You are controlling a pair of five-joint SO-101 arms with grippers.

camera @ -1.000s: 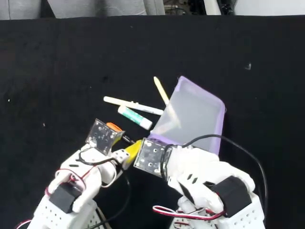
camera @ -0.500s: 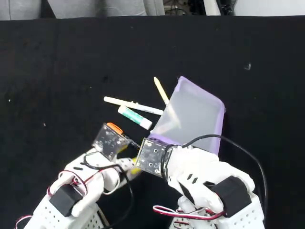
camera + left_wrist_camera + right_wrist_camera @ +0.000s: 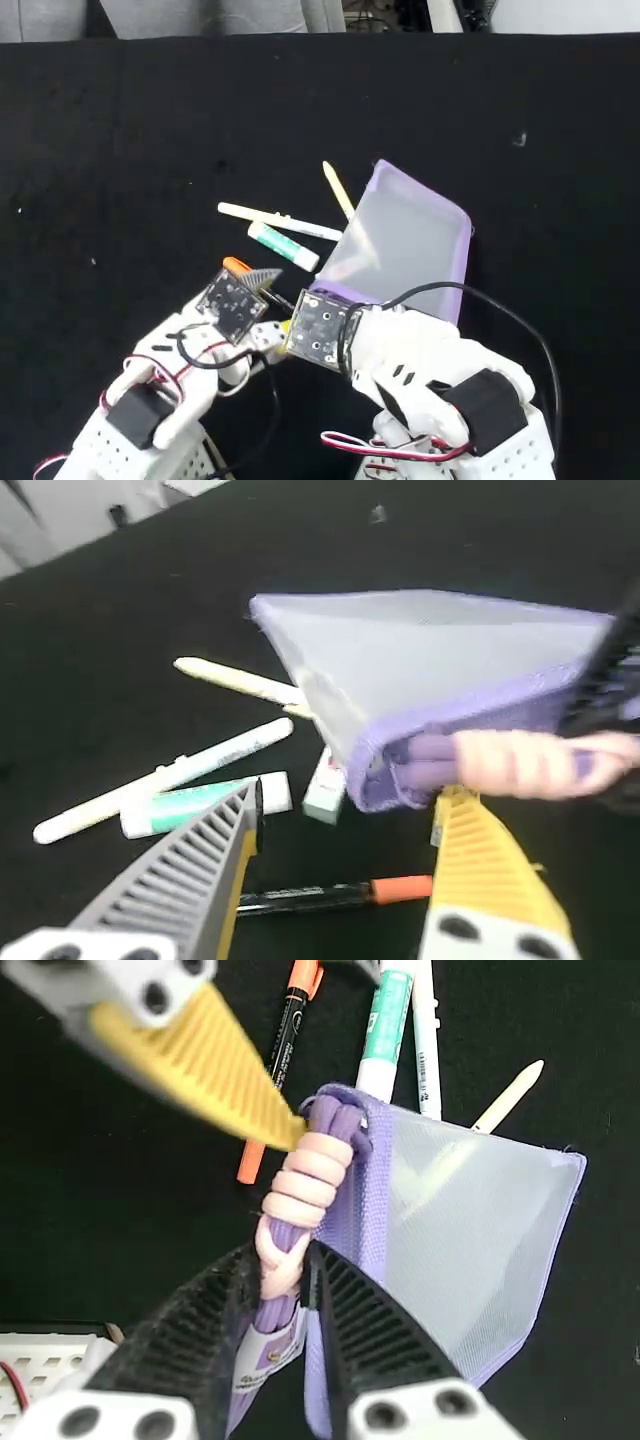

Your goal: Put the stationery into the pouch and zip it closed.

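Pouch (image 3: 405, 245) lies on the black tabletop (image 3: 120, 150), and I see my right gripper (image 3: 290, 1260) pinching its pink coiled pull (image 3: 300, 1185) at the near end. My left gripper (image 3: 348, 810) is spread wide just beside that end, over an orange-capped pen (image 3: 330, 892). A white pen (image 3: 275, 220), a green marker (image 3: 283, 246) and a cream stick (image 3: 338, 188) lie outside, beside the pouch.

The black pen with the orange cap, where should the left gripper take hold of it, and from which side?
Likely best: grip the black pen with the orange cap at mid-barrel, coming straight down, jaws across it. It lies flat on the black table, and the purple mesh pouch crowds one end.
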